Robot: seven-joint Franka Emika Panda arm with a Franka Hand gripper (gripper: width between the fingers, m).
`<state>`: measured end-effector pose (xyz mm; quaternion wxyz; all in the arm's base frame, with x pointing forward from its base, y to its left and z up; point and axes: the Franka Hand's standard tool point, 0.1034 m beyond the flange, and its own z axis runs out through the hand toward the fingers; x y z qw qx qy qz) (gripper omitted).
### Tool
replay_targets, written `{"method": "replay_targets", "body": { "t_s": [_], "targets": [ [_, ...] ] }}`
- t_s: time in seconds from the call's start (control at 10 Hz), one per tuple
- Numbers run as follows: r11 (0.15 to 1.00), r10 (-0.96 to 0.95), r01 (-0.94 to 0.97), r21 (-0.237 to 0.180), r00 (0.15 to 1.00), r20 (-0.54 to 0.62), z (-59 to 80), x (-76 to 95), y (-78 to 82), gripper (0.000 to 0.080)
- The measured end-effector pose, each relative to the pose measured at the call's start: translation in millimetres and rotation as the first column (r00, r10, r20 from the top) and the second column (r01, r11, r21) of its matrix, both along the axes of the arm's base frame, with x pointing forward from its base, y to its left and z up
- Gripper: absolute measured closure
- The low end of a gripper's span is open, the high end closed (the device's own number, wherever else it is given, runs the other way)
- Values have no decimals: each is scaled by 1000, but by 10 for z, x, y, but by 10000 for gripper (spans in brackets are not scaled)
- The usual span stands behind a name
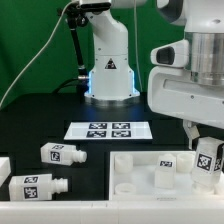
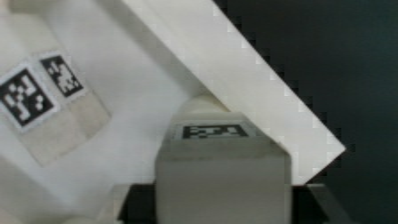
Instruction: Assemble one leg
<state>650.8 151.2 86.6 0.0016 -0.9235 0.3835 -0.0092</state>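
My gripper (image 1: 204, 146) is shut on a leg (image 1: 209, 156), a chunky white block with a black-and-white tag. It holds the leg upright over the exterior view's right end of the large white panel (image 1: 135, 172). In the wrist view the leg (image 2: 221, 165) fills the space between the dark fingers (image 2: 143, 203) of the gripper (image 2: 222, 208), tag facing the camera, with the panel (image 2: 214, 70) behind it. Whether the leg touches the panel I cannot tell. Another leg-like block (image 1: 167, 173) lies on the panel.
Two loose legs (image 1: 62, 153) (image 1: 38, 186) lie at the exterior view's left, and a third part (image 1: 4, 166) is cut off by the edge. The marker board (image 1: 107, 130) (image 2: 39, 95) lies in front of the robot base (image 1: 110, 80).
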Motion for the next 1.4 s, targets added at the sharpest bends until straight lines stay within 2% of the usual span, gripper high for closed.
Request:
{"method": "replay_targets", "body": {
  "t_s": [0.2, 0.4, 0.5, 0.6, 0.7, 1.0, 1.2, 1.4],
  "targets": [
    [975, -221, 221, -1, 975, -17, -13, -32, 1, 515],
    [978, -209, 209, 2, 978, -18, -14, -31, -2, 515],
    [984, -177, 177, 1, 984, -19, -12, -32, -1, 477],
    [991, -137, 137, 0, 990, -22, -9, -40, 8, 268],
    [1000, -10, 10, -6, 1000, -22, -3, -43, 19, 187],
    [969, 248, -248, -5, 969, -19, -6, -31, 16, 156],
    [881, 472, -472, -14, 881, -24, -6, -29, 7, 150],
    [741, 670, -670, -34, 742, -31, -4, -16, 7, 150]
  ]
}}
